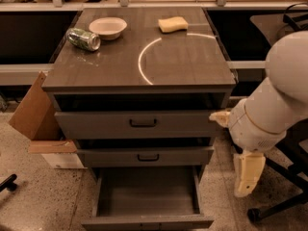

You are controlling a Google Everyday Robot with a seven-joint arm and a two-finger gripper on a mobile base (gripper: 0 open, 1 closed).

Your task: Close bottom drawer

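Bottom drawer [147, 196] is standing pulled fully out beneath the surface's [183, 66] front edge. Claw [248, 174] is hanging pointed downward beyond the surface's right edge, beside the middle drawer [106, 157], apart from it; it is fully open

Gripper [246, 183] right of bottom drawer [147, 194]
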